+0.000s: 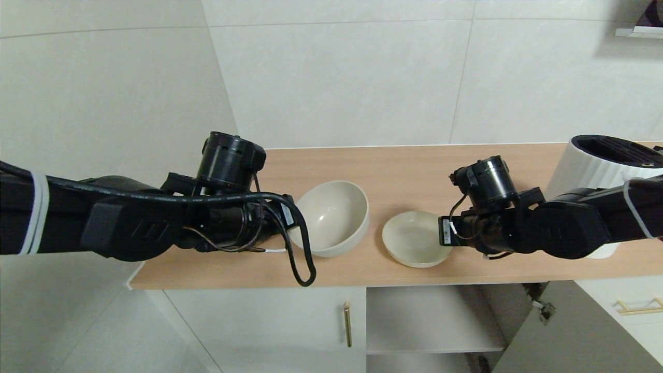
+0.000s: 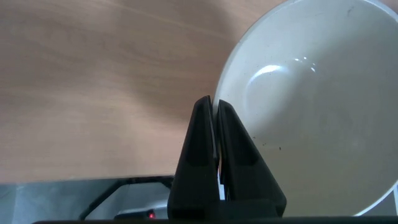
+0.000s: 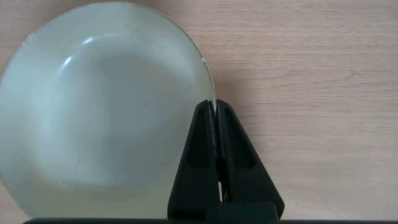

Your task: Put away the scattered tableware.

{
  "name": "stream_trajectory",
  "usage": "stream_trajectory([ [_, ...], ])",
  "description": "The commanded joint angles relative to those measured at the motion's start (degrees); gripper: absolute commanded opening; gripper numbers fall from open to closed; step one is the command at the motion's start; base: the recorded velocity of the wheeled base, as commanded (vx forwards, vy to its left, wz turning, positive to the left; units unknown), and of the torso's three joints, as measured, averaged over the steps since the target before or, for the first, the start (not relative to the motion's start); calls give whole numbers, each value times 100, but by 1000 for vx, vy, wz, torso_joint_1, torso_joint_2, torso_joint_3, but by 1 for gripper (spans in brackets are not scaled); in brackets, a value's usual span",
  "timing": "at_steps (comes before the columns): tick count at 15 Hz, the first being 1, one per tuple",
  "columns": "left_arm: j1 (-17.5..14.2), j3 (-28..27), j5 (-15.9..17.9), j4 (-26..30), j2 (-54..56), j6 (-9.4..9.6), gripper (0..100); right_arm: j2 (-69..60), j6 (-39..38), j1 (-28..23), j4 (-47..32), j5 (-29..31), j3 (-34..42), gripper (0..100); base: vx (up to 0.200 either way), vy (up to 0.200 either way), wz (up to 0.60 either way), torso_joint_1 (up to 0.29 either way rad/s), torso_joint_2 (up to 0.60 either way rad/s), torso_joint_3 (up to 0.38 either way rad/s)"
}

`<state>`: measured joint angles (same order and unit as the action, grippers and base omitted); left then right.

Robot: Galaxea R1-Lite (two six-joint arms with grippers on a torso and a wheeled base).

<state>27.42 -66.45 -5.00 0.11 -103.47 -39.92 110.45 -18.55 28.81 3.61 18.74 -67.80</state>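
Wooden surface [image 1: 414, 166] is seen against a tiled wall [image 1: 362, 77].

Two pieces of tableware are noted near the front edge, side by side and apart. The deep bowl [image 1: 334, 215] is placed to the left and the shallow dish [image 1: 414, 238] to the right.

The left gripper [image 2: 213, 102] is closed on the deep bowl's rim. The rim is pinched between the two fingers, one inside the bowl and one outside. The bowl appears tilted, with its opening leaned toward the left arm. Whether it is lifted off the surface cannot be told.

The right gripper [image 3: 216, 106] is clamped on the rim of the shallow dish at the side nearest the right arm. The dish edge is held between the pressed fingers.

A white cylindrical appliance [image 1: 590, 171] is seen on the surface at the far right, behind the right arm.

Below the surface, a cabinet compartment [image 1: 424, 316] is seen open, with its shelf visible. A closed door with a brass handle [image 1: 347, 324] is noted just to its left.
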Motion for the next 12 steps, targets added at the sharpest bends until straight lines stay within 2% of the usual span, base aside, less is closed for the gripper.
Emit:
stream_trajectory([
  [1,1,18,25,121,407,29,0,-630,1,2,-247,-125,48,0,0,0,0,0,0,0],
  [2,1,62,25,156,574,64,0,-920,1,2,-458,-309,48,0,0,0,0,0,0,0],
  [3,-17,150,25,174,759,204,0,-1175,-8,2,-677,-476,48,0,0,0,0,0,0,0],
  [5,-43,554,25,165,1259,644,0,-1763,-25,2,-1187,-678,66,0,0,0,0,0,0,0],
  [7,-43,879,78,147,1708,855,0,-2256,-87,-33,-1706,-1056,127,0,0,0,0,0,0,0],
  [8,-43,906,113,156,1760,872,0,-2317,-122,-33,-1767,-1153,136,0,0,0,0,0,0,0],
  [9,-35,1029,289,156,2007,890,0,-2634,-201,-42,-1890,-1592,373,0,0,0,0,0,0,0],
  [12,9,1196,359,165,2112,899,0,-2853,-201,-51,-1864,-1592,830,0,0,0,0,0,0,0],
])
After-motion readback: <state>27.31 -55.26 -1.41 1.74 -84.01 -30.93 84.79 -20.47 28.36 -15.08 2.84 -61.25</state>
